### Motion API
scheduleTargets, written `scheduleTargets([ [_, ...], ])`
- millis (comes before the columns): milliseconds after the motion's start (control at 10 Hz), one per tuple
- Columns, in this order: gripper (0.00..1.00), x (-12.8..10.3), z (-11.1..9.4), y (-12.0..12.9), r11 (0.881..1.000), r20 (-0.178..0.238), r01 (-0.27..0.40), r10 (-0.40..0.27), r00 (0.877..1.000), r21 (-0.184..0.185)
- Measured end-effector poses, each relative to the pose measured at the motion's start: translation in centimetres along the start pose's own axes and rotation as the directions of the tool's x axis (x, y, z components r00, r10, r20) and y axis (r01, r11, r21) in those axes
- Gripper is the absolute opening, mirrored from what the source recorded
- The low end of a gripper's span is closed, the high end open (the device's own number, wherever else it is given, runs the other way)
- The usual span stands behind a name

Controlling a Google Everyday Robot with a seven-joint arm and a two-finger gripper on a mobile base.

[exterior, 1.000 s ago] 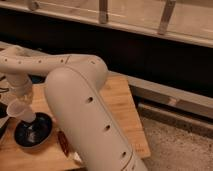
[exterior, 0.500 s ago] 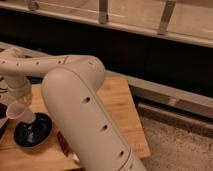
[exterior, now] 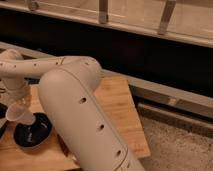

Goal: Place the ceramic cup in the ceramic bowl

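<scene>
The white ceramic cup [exterior: 17, 115] hangs tilted in my gripper [exterior: 20, 102], just above the left rim of the ceramic bowl [exterior: 34, 132]. The bowl is dark and round and sits on the wooden table [exterior: 117, 107] near its left front. My gripper comes down from the arm's wrist at the far left and is partly open at the cup's upper part. My big white arm [exterior: 80, 110] fills the foreground and hides the table's front middle.
A dark object [exterior: 1, 125] is cut off by the left edge, next to the bowl. The table's right edge drops to a speckled floor [exterior: 175, 145]. A dark wall and a pale ledge with posts run along the back.
My gripper has moved the cup down a little and closer to the bowl. The bowl and table have not moved.
</scene>
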Motion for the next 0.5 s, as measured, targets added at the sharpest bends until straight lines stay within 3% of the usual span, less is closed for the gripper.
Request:
scheduleTargets([
  [200, 0.4, 0.09, 0.23, -0.25, 1.0, -0.004, 0.0, 0.0, 1.0, 0.005],
  [500, 0.68, 0.04, 0.57, 0.34, 1.0, -0.008, 0.01, -0.01, 1.0, 0.007],
])
